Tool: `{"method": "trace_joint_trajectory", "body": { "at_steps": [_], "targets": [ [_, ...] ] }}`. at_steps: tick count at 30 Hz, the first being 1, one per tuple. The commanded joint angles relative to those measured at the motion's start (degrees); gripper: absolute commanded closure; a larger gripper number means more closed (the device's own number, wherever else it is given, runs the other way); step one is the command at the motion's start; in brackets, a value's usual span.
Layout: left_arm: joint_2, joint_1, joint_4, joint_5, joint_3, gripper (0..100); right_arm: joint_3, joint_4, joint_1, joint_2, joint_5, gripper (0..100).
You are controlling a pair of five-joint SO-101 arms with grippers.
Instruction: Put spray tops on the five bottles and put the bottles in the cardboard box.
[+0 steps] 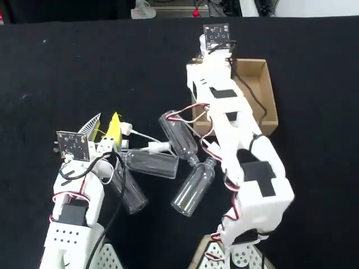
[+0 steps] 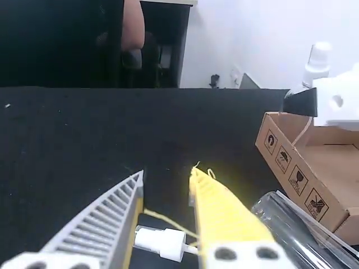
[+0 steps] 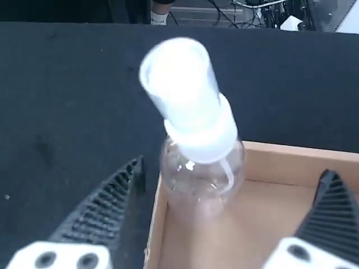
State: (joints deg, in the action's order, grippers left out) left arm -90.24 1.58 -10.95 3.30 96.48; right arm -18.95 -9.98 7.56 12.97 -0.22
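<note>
Spray top [image 2: 161,244] of white plastic lies on the table, below and to the right of the left gripper's [image 2: 166,171] parted, empty fingers, its long axis running nine to three o'clock in the high view.

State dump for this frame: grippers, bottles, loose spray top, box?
Left gripper: open, above the table.
Loose spray top: lying on the table, off any bottle.
Right gripper: open, either side of the capped bottle.
Capped bottle: upright in the cardboard box, spray top on.
Cardboard box: open-topped.
Other four bottles: lying on their sides on the table, outside the box.
</note>
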Motion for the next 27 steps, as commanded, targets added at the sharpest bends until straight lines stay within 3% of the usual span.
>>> {"method": "trace_joint_trajectory", "body": {
  "at_steps": [1, 5, 12, 18, 21, 24, 27],
  "targets": [
    [0.09, -0.31, -0.18, -0.44, 1.36, 87, -1.54, -0.35, 0.44, -7.08, -0.44, 58.8],
    [0.09, -0.31, -0.18, -0.44, 1.36, 87, -6.64, -1.14, 0.97, -12.35, -0.09, 58.8],
    [-0.44, -0.31, -0.18, -0.44, 1.36, 87, -10.42, -16.70, -0.44, -28.00, 0.09, 60.4],
    [-0.44, -0.31, -0.18, -0.44, 1.36, 87, -10.07, -33.14, -2.37, -37.14, -0.18, 83.9],
    [-0.44, -0.31, -0.09, -0.44, 1.36, 87, -10.59, -44.40, -1.85, -39.52, -0.26, 85.5],
    [-0.44, -0.40, -0.09, -0.44, 1.36, 87, -10.51, -52.48, 2.46, -39.96, 0.00, 85.1],
    [-0.53, -0.92, 0.09, -0.44, 1.36, 87, -10.59, -53.80, 9.32, -39.78, 0.26, 79.5]
  ]
}}
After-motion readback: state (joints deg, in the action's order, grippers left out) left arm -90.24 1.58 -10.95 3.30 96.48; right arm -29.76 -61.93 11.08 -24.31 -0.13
